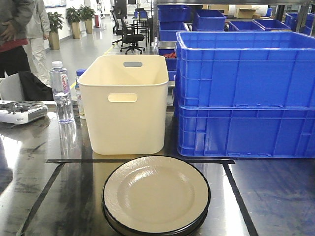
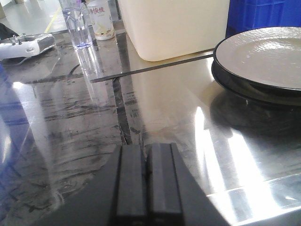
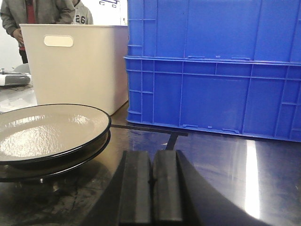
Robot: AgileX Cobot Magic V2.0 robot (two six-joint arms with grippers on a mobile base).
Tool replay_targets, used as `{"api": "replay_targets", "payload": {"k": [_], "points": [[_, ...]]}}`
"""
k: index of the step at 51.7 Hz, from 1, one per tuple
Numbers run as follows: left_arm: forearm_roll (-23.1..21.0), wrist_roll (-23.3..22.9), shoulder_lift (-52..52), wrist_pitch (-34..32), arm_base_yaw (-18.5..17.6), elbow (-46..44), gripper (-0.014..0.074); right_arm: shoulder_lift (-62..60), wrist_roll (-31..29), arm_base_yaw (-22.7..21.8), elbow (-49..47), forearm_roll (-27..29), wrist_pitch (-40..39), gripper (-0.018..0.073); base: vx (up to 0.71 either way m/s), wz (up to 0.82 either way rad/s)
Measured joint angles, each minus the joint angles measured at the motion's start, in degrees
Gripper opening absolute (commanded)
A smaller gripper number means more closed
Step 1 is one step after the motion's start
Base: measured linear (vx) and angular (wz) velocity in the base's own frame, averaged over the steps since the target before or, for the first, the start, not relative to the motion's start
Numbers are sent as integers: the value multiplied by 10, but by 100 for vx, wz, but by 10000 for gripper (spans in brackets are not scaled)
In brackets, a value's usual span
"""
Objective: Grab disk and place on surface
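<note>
Cream disks stacked on the glossy worktop

We see the cream disk [image 1: 156, 195] topping a black-rimmed stack at lower centre on the dark worktop [image 1: 29, 167]. Behind it stand a cream bin [image 1: 125, 105], interior partly visible, and stacked blue crates [image 1: 246, 96]. Our left hand [image 2: 146, 181] and right hand [image 3: 152, 183] are clenched, grasping nothing.

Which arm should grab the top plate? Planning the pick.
Probably the right. Its shut pincer sits close beside the plate, rim at about its height. The left pincer, also shut, has more bare surface to cross.
</note>
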Motion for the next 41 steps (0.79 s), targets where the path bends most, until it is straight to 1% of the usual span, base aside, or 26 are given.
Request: {"api": "replay_targets", "payload": {"k": [8,11,16,20,23,29,33,36,41], "points": [[0,0,0,0,0,0,-2,0,0,0,0,0,0,-9,0,0],[3,0,0,-10,0,6,-2,0,0,0,0,0,0,-9,0,0],[9,-12,-5,-54,0,34,-2,0,0,0,0,0,0,-9,0,0],[14,-37,-20,-97,0,72,-2,0,0,0,0,0,0,-9,0,0],[27,-59,-42,-126,-1,107,-2,0,0,0,0,0,0,-9,0,0],[77,-102,-95,-187,-5,189,-2,0,0,0,0,0,0,-9,0,0],[105,-131,-139,-214,-6,232,-2,0,0,0,0,0,0,-9,0,0],[116,-150,-164,-219,-6,250,-2,0,0,0,0,0,-1,-9,0,0],[145,-161,-172,-217,-7,253,-2,0,0,0,1,0,0,-9,0,0]]}}
